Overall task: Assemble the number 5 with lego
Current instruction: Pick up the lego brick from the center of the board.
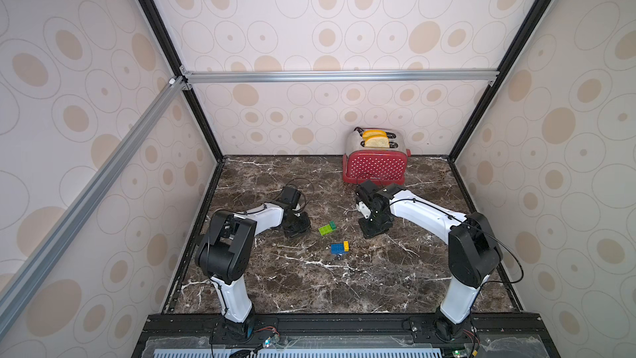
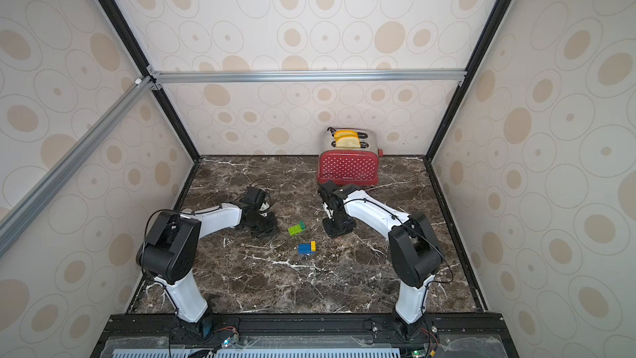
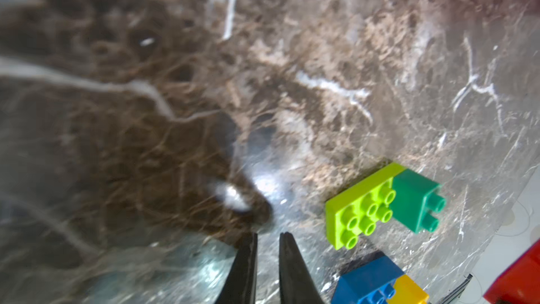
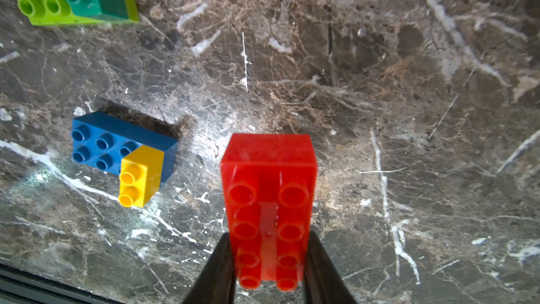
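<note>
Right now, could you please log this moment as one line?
left gripper: shut, empty | right gripper: shut on red brick | lime brick, green brick: joined, on table | blue brick, yellow brick: joined, on table

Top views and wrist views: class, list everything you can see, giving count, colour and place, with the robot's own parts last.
lime brick: 1, lime green, mid-table between the arms.
dark-green brick: 1, dark green, at the lime brick's end.
blue brick: 1, blue, on the table, nearer the robot's base.
yellow brick: 1, yellow, at the blue brick's end.
red brick: 1, red, in the right gripper.
toaster: 1, red with white dots, back of table.
toast: 2, yellow-tan, in the toaster.
table: 1, dark brown marble.
left gripper: 1, black, shut, empty.
right gripper: 1, black, shut on the red brick.
</note>
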You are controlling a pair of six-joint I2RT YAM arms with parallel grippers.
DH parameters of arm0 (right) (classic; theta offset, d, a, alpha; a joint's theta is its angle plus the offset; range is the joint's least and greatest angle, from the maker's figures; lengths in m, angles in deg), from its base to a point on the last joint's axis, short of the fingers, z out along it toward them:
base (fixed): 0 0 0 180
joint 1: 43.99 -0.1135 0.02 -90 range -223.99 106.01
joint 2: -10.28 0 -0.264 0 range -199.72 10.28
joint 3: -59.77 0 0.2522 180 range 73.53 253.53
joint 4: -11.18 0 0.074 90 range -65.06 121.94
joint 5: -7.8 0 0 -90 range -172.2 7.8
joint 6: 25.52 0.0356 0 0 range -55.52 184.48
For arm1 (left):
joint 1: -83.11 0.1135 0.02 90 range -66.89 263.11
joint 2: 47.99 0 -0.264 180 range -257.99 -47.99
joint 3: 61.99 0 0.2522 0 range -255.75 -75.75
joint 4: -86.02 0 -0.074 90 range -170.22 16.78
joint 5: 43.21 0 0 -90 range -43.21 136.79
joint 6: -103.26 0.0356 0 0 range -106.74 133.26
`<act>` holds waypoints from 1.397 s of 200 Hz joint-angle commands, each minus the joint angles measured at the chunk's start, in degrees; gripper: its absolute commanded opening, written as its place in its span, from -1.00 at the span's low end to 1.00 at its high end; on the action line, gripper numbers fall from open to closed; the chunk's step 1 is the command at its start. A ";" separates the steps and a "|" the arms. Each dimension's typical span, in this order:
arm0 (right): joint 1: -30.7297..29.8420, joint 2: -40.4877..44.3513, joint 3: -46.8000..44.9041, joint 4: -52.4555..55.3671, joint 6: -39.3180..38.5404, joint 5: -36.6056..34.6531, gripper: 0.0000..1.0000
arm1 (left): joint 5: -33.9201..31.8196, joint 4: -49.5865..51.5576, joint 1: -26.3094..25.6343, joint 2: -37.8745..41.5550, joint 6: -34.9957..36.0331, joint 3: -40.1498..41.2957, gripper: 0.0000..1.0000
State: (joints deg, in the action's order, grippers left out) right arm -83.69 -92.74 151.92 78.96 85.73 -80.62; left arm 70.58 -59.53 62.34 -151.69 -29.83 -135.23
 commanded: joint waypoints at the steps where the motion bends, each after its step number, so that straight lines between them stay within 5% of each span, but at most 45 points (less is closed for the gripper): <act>1: 0.49 1.82 -1.21 -0.04 1.02 -0.10 -0.33 | -0.41 0.04 -1.69 -2.94 -1.34 -1.77 -0.65; 177: 1.01 3.28 -2.73 -1.69 -1.70 1.20 -0.33 | 0.72 -0.59 -5.92 -11.04 -1.32 -10.37 -0.64; 279: 1.02 0.76 3.11 -4.07 -12.84 4.44 -0.33 | -2.99 5.93 -3.87 -0.94 3.56 -9.34 -0.47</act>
State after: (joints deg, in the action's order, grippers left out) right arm -83.06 -90.89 152.60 75.46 77.56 -77.64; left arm 69.40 -57.37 57.33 -157.62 -28.87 -145.20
